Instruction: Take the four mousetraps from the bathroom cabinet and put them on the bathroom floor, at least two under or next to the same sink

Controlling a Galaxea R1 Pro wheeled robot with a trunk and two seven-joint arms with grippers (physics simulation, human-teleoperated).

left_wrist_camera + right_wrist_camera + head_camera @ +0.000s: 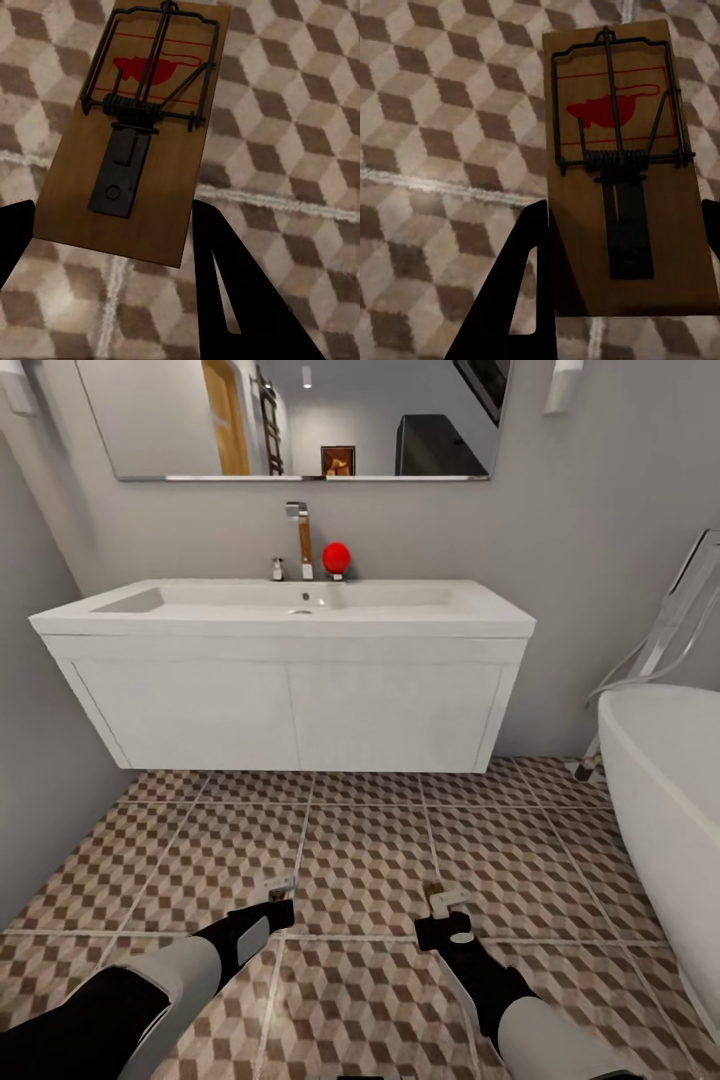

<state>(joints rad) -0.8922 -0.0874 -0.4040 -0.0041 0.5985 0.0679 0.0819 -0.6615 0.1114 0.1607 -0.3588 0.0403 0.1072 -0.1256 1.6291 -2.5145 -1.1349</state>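
The bathroom floor (380, 860) spreads out in big square tiles of brown, beige and white cubes with pale grout lines. At the far wall hangs a white sink unit (290, 700) with a tap (300, 538) and a small red ball (336, 557) on its rim, under a wide mirror (290, 420). A white bathtub (670, 810) curves in on the right.

Both arms reach low over the near tiles. The left pincer (278, 895) is clamped on 1 mousetrap (142, 127), its dark fingers (240, 292) pressed to the edges of the wooden board, held above the floor. The right pincer (447, 908) grips a second mousetrap (622, 172) the same way, fingers (514, 300) tight on either side, also above the tiles, both in front of the sink
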